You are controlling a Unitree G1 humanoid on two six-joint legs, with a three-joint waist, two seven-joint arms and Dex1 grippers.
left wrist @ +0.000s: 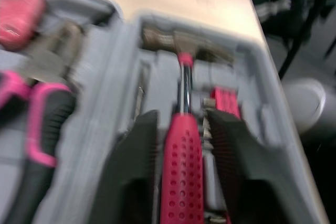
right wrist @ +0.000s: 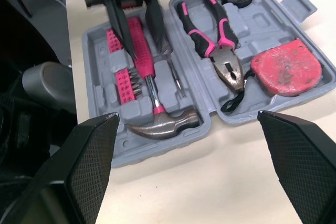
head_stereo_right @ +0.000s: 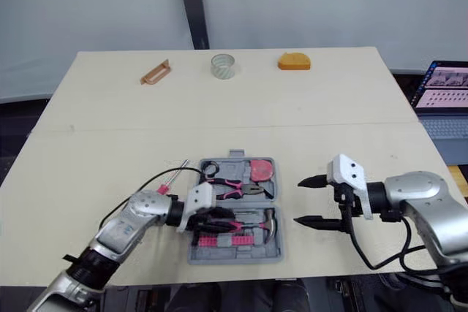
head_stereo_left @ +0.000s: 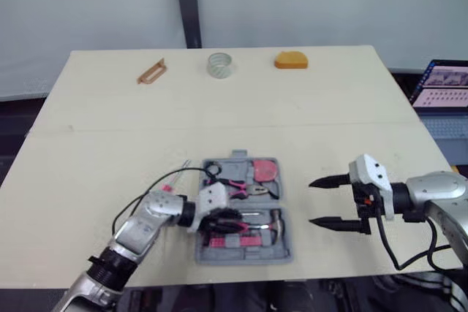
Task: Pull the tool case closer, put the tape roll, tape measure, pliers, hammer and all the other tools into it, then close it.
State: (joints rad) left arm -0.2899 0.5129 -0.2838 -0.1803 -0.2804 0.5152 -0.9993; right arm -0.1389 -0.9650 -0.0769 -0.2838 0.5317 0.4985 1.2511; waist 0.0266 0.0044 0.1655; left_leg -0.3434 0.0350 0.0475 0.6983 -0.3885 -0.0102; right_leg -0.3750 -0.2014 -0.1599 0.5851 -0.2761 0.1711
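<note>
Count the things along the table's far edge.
3: a brown frame at the left, a clear tape roll in the middle, an orange block at the right. None hidden.

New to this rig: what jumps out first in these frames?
The open grey tool case near the table's front edge, holding pink pliers and a tape measure. The left gripper reaches into it, fingers straddling the hammer handle, while the right gripper hovers open beside the case on the right.

At your left gripper (left wrist: 182, 115), the hammer (left wrist: 181, 182) has a dimpled pink grip and glossy metal shaft; the tool case (left wrist: 126, 66) is matt plastic.
</note>
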